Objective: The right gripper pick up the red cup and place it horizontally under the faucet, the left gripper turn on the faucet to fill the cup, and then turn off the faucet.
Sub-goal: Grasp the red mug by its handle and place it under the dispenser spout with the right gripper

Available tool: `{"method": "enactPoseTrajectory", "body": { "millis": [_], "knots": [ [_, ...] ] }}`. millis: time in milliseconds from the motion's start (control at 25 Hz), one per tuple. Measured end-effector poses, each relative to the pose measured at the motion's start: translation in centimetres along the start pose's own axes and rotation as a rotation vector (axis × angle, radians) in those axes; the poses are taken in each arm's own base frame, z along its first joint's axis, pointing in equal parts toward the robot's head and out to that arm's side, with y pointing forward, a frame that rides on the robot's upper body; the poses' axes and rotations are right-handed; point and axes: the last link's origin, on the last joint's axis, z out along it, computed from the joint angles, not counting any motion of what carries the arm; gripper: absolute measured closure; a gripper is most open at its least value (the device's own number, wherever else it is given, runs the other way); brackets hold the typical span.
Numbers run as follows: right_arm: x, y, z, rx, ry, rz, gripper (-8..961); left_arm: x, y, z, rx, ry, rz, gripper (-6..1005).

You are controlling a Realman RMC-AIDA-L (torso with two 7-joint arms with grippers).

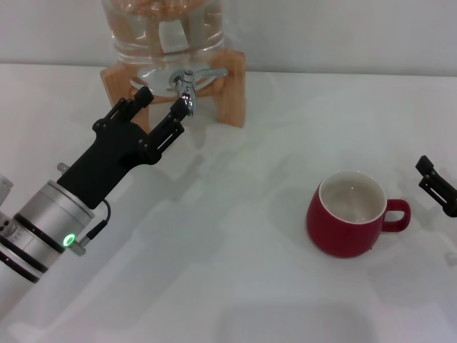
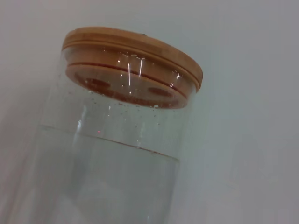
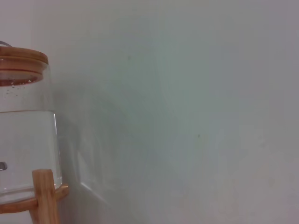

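The chrome faucet (image 1: 188, 84) juts from a clear glass jar (image 1: 163, 32) held in a wooden stand (image 1: 232, 89) at the back of the table. My left gripper (image 1: 163, 103) is open just in front of the faucet. One of its fingertips (image 1: 180, 108) lies against the spout's lower end; I cannot tell whether they touch. The red cup (image 1: 341, 230) stands upright on the table well to the right of the faucet and nearer to me, handle pointing right. My right gripper (image 1: 437, 184) shows only partly at the right edge, just beyond the handle and apart from it.
The left wrist view shows the jar's wooden lid (image 2: 133, 49) and the water line in the glass (image 2: 112, 172). The right wrist view shows the jar (image 3: 25, 140) and a stand post (image 3: 44, 196) against a plain white wall. The white table (image 1: 214, 271) stretches in front.
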Motion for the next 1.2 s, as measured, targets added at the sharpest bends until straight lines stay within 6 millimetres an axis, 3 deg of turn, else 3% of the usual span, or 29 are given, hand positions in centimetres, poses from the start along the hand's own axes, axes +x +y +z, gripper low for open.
{"method": "enactPoseTrajectory", "body": {
  "millis": [680,880,1200],
  "knots": [
    [0.0,-0.1,0.0,0.007,0.003,0.005,80,0.0,0.0,0.0,0.002,0.001,0.002,243],
    [0.1,-0.7,-0.4,0.006,0.016,0.088,81,0.0,0.0,0.0,0.003,0.002,0.001,243],
    [0.6,-0.8,-1.4,-0.106,0.097,0.088,81,0.1,0.1,0.2,-0.004,0.003,0.002,243]
  ]
}}
